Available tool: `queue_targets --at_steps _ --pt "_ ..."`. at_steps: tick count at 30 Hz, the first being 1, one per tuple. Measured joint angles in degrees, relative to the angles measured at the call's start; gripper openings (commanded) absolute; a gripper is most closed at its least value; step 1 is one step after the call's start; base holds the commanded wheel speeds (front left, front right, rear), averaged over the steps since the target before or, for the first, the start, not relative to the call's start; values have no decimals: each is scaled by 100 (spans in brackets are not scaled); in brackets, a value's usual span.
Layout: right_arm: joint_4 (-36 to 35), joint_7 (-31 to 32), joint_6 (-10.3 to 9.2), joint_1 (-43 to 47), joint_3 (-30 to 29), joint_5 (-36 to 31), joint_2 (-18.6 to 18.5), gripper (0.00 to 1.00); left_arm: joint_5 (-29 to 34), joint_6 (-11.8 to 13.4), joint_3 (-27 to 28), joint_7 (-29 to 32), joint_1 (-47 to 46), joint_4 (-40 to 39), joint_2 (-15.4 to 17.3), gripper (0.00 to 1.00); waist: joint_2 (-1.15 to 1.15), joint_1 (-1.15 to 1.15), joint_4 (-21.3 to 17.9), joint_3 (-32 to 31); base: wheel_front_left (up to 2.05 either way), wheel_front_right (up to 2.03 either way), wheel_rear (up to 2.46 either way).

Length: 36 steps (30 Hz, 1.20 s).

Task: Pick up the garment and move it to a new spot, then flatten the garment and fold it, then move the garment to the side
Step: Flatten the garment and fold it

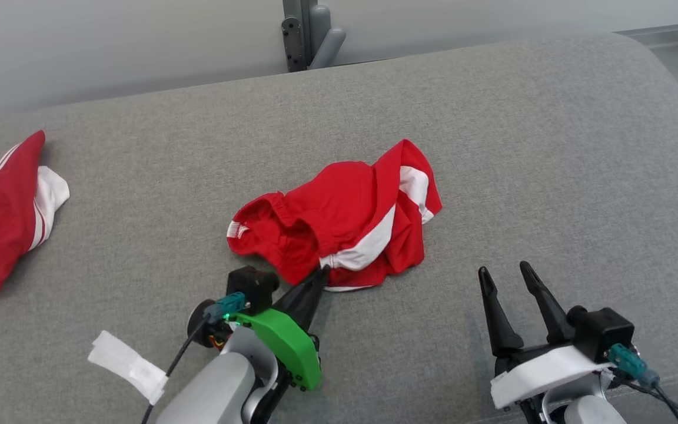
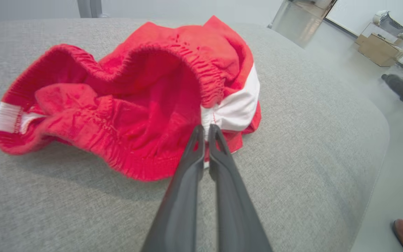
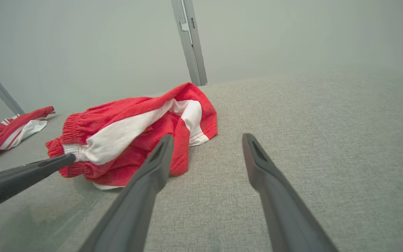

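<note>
Nearest you in the head view is the left gripper [image 1: 321, 272]. Its green-shelled wrist is angled up and to the right, and its dark fingers reach the near edge of the shorts [image 1: 345, 212]. The shorts lie crumpled in the middle of the grey cushion [image 1: 551, 147]. Their long axis runs from the waistband at near left to the striped leg at far right. The right gripper [image 1: 504, 270] hovers off to the right, fingers spread and pointing away from you, clear of the cloth. Your left arm is the one on the garment.

In the left wrist view, the fingers are pressed together on the corner of the waistband where the white stripe meets the elastic. A sliver of cloth shows between the tips, so it reads as a pinch. The open waistband gapes to the left of the tips.

In the right wrist view, the spread fingers frame bare cushion, and the shorts lie ahead and to the left, just beside the left-hand finger. I judge that lifting should go straight up from the left pinch, which holds very little cloth.
</note>
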Motion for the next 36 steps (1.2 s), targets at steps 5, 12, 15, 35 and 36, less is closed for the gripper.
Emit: queue_targets --at_steps 5,12,15,35,36 --pt "701 1 0 -446 4 1895 5 100 -93 25 190 -245 4 -191 146 0 0 0 146 52 0 0 0" --pt "2401 0 -1 -1616 464 3545 2 100 -5 125 282 -377 -70 -396 203 0 0 0 386 245 0 0 0" --pt "3004 0 0 -2140 758 3810 24 100 91 143 297 -419 -132 -442 209 0 0 0 476 360 0 0 0" --pt "4837 -67 -3 -3550 1372 4463 -97 31 381 218 432 -494 -242 -508 221 0 0 0 911 678 0 0 0" --pt "4871 -67 -3 -3580 1380 4462 -96 20 390 201 430 -494 -243 -501 215 0 0 0 928 681 0 0 0"
